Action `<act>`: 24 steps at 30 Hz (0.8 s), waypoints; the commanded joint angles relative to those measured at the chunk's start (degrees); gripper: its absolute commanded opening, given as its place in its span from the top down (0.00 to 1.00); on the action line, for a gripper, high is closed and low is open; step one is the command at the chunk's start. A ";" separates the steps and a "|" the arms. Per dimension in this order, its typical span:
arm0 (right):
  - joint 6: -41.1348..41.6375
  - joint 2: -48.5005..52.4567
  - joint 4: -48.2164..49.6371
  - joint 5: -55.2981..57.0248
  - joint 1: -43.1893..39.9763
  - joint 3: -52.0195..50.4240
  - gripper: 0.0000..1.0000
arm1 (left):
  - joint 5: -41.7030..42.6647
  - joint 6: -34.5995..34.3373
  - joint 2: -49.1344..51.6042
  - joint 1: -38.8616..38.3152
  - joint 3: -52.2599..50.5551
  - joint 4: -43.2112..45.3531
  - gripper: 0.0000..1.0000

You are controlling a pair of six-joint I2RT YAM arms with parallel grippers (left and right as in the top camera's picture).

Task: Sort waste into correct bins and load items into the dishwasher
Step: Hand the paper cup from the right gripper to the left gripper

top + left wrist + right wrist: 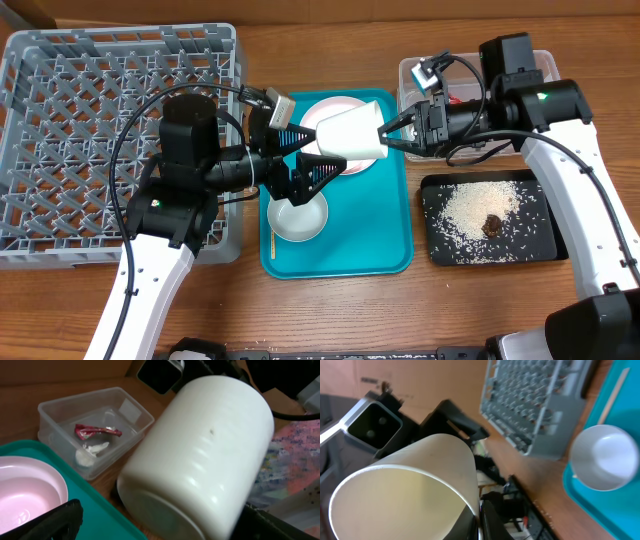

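Wooden table [330, 320], seen from overhead, with two arms meeting over its middle. A large grey dish rack [110, 130] fills the left side, its peg lattice holding no dishes. A teal tray [345, 255] lies at centre. To the right are a flat black tray [440, 245] and, behind it, a clear tub [412, 75].

A white cup [350, 135] is held on its side above the far end of the teal tray. The right gripper [392, 138] pinches the cup's rim, jaws pressed on the wall. The left gripper [305, 158] has its jaws spread wide to either side of the cup's base; contact cannot be told.

A pinkish-white bowl [330, 108] sits on the teal tray beneath the cup, and a pale bowl [298, 218] sits upright nearer the front.

The tub holds a red-and-silver wrapper [95, 431] and a white tissue [90, 452]. Rice grains [470, 205] are scattered over the black tray, with a brown lump [493, 225] among them.
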 commanded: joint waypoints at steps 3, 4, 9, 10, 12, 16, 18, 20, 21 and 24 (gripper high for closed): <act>-0.96 -0.09 0.42 -4.39 2.23 0.44 0.96 | 3.56 -1.86 0.04 -0.42 0.92 4.70 0.01; -0.96 -0.09 0.52 -4.39 2.58 0.44 0.96 | 3.56 -2.80 0.04 -0.55 0.92 5.49 0.01; -0.92 -0.09 1.33 -4.42 3.58 0.44 0.96 | 3.52 -3.17 0.04 -2.78 0.92 6.54 0.07; -0.72 -0.09 1.51 -4.39 3.58 0.44 0.96 | 3.45 -3.15 0.04 -3.32 0.92 6.58 0.07; -0.72 -0.09 1.68 -4.42 3.58 0.44 0.96 | 3.30 -3.17 0.04 -3.89 0.92 6.58 0.10; -0.72 -0.09 1.68 -4.42 3.58 0.44 0.96 | 3.02 -3.17 0.04 -4.13 0.92 6.58 0.17; -0.72 -0.09 1.68 -4.37 3.58 0.44 0.96 | 3.02 -3.17 0.04 -4.13 0.92 6.58 0.20; -0.72 -0.09 1.68 -4.35 3.58 0.44 0.96 | 2.82 -3.17 0.04 -4.13 0.92 6.58 0.24; -0.72 -0.09 1.68 -4.35 3.58 0.44 0.96 | 2.69 -3.17 0.04 -4.13 0.92 6.58 0.25; -0.72 -0.09 1.66 -4.35 3.58 0.44 0.96 | 0.94 -3.17 0.04 -4.11 0.92 6.51 0.24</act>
